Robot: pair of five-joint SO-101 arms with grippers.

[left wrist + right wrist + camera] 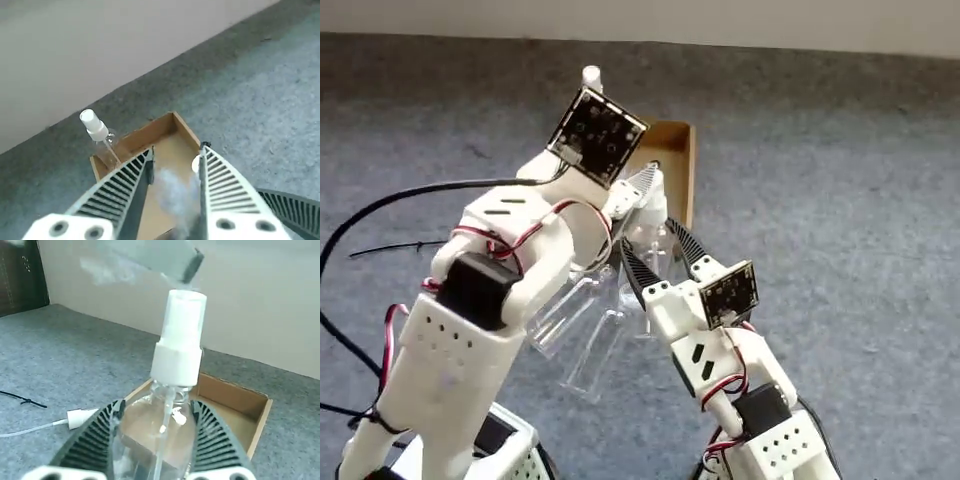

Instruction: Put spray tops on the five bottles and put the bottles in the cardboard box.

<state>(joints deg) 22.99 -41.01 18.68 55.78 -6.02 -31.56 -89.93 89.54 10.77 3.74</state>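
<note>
One cardboard box (687, 170) sits on grey carpet (850, 200) before a pale wall (770, 18)

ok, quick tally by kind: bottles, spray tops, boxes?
Bottles with tops on: 2, the boxed bottle and the held bottle
Bare bottles lying down: at least 2, arms hide part
Loose spray top: 1
Box: 1
Total: at least 6

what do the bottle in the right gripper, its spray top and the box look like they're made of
The bottle is clear and glossy, likely plastic, though glass can't be ruled out; its dip tube shows through the wall. The spray top looks like opaque white plastic, smooth and matt. The box is dull brown cardboard with thin flat walls.
</note>
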